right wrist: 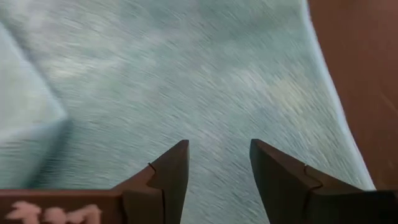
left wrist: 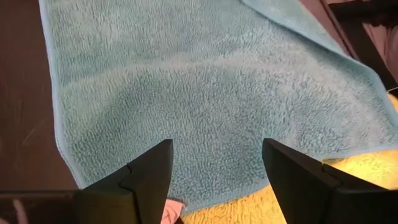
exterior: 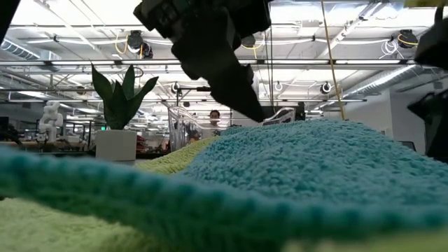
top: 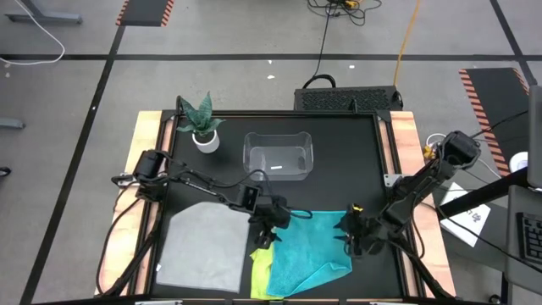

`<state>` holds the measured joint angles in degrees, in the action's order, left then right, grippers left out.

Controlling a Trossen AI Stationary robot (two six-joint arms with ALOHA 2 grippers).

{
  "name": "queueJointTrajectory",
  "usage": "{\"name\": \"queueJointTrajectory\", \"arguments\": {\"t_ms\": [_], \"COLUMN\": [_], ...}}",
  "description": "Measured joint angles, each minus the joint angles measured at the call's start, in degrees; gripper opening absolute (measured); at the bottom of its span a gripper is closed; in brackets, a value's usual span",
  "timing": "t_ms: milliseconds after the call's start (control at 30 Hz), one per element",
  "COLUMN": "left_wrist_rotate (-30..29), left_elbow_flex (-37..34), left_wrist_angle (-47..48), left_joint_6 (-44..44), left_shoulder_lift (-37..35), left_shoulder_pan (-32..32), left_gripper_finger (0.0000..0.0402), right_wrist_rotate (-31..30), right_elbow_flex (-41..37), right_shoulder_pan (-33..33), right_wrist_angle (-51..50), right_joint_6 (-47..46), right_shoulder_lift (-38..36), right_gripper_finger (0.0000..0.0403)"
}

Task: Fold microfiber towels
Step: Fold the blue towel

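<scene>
The teal towel lies spread at the table's near middle, overlapping the yellow-green towel, whose edge shows at its left. A near corner of the teal towel is turned over. The grey towel lies flat to the left. My left gripper is open over the teal towel's left edge, slanting down. My right gripper is open over the towel's right part, also slanting down, with only cloth showing between its fingers. My left gripper slants down at the teal towel near its left edge. In the low view one fingertip reaches the towel's top outline. Whether it touches the cloth I cannot tell.
A clear plastic bin stands at the far middle of the table, and a potted plant at the far left. Bare black table lies between the bin and the towels. A person shows far off in the room.
</scene>
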<state>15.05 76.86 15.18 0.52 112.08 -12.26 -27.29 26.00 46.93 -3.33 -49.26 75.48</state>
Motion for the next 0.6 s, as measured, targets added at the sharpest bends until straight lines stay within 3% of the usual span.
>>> {"name": "queueJointTrajectory", "arguments": {"t_ms": [400, 600], "left_wrist_rotate": [-0.07, -0.09], "left_elbow_flex": [0.07, 0.07], "left_wrist_angle": [-0.28, -0.08], "left_joint_6": [-3.46, -3.79], "left_shoulder_lift": [-0.10, -0.10], "left_shoulder_pan": [-0.17, 0.37], "left_gripper_finger": [0.0250, 0.0250], "right_wrist_rotate": [1.42, 1.35], "right_elbow_flex": [-5.94, -6.07], "right_shoulder_pan": [-6.33, -12.54], "right_wrist_angle": [0.56, -6.01], "right_joint_6": [-6.73, -7.06], "right_shoulder_lift": [-0.15, -0.11], "right_gripper_finger": [0.0157, 0.0157]}}
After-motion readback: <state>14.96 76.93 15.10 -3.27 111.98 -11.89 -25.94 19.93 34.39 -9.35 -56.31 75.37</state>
